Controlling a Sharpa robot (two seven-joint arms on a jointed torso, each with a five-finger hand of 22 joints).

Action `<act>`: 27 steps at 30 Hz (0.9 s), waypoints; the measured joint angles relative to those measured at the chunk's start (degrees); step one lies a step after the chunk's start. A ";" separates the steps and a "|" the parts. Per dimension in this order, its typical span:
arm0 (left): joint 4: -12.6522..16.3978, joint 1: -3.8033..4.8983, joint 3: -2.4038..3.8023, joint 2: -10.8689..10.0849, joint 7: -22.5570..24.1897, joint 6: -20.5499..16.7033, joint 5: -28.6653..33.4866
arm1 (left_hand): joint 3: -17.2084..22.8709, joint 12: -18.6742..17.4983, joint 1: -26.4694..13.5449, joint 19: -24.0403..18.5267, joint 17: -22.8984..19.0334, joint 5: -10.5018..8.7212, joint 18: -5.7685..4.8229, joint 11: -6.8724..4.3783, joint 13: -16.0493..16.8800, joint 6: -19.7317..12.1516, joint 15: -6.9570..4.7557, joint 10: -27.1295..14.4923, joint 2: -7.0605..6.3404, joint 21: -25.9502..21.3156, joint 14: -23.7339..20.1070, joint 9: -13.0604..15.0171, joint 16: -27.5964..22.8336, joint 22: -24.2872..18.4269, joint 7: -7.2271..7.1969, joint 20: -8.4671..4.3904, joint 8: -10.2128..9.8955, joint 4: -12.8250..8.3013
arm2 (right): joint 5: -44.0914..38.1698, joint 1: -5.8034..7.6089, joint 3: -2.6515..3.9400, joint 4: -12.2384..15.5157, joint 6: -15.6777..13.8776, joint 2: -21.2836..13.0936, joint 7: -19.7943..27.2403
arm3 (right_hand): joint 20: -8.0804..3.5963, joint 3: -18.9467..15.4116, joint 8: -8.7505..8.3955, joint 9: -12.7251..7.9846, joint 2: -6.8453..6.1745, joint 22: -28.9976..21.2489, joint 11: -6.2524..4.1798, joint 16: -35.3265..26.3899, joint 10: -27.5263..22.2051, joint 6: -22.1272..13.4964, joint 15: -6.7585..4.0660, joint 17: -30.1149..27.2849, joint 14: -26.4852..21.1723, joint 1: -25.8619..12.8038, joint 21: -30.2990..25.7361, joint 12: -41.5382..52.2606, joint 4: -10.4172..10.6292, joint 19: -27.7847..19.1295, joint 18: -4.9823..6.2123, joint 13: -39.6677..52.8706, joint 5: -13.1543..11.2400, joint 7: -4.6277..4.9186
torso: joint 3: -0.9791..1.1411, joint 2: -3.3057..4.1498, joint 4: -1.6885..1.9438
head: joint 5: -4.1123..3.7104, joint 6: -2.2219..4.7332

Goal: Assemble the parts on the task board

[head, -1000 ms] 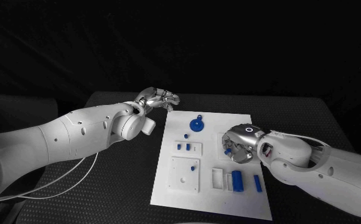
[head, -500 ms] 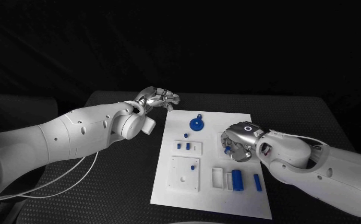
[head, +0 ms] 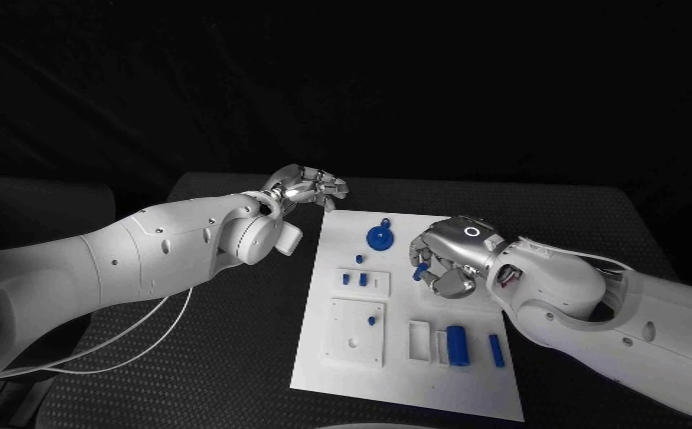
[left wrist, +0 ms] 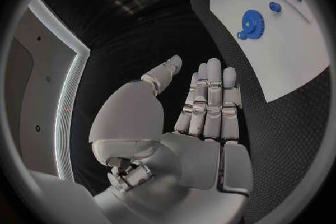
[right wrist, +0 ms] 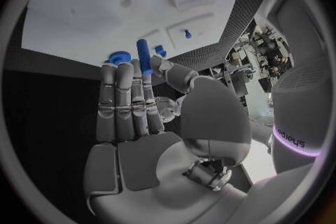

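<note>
a: where is the right hand sitting relative to the white rectangular task board?
b: it is hovering over the board's middle, pinching a small blue cylindrical peg between thumb and fingers.
a: and the left hand?
b: it is hovering off the board, just beside its far left corner, fingers straight and close together, holding nothing.
a: other parts?
b: a blue toothed gear is lying at the board's far end; a blue cylinder is sitting at its near end.
</note>
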 measured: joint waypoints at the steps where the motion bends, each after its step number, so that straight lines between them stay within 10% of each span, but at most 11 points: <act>1: -0.05 0.00 0.00 0.04 0.00 0.00 0.00 | 0.00 0.00 0.00 0.00 0.00 0.00 -0.18 0.00 0.00 0.00 0.00 0.00 0.00 0.00 0.00 0.00 0.00 0.00 0.00 0.00 0.00 0.00 | 0.02 -0.03 -0.03 0.22 -0.17 0.52 0.07 | -0.02 0.00 0.00 0.00 0.00 0.00 0.00 0.00 0.00 0.00 0.00 0.00 0.00 0.00 0.00 0.08 0.00 0.02 0.00 0.00 0.00 0.00 | 0.00 0.00 0.00 | 0.10 -0.04; 11: -0.30 0.00 0.00 0.66 0.02 0.00 0.01 | 0.00 0.00 0.00 0.00 0.05 0.00 0.54 -0.01 0.00 0.00 0.00 0.00 0.00 -0.23 0.00 -0.06 0.00 -0.01 0.00 0.00 0.00 0.00 | 1.26 -3.16 -0.62 0.56 -1.85 7.07 1.24 | -0.18 0.32 0.19 0.03 0.00 0.00 0.00 0.01 -0.02 -0.01 0.03 0.07 0.02 0.00 0.00 0.22 0.01 0.19 -0.37 -0.01 -0.22 0.00 | -0.05 0.00 0.03 | 1.41 -0.58; 27: -0.29 0.00 0.01 1.58 0.03 0.02 0.02 | 0.00 0.00 0.00 0.00 0.11 0.00 0.49 -0.02 0.00 0.00 0.00 0.01 0.00 -0.23 0.00 -0.05 -0.22 0.04 0.00 0.01 0.00 0.00 | 1.02 -7.47 -3.95 -3.17 -2.22 12.64 2.49 | -0.17 0.45 0.17 0.09 0.00 -0.03 0.01 0.01 -0.03 -0.04 -0.08 0.09 -0.13 0.01 -0.01 0.21 0.16 0.18 -0.37 -0.02 -0.19 0.02 | -0.14 0.02 0.13 | 3.57 -1.43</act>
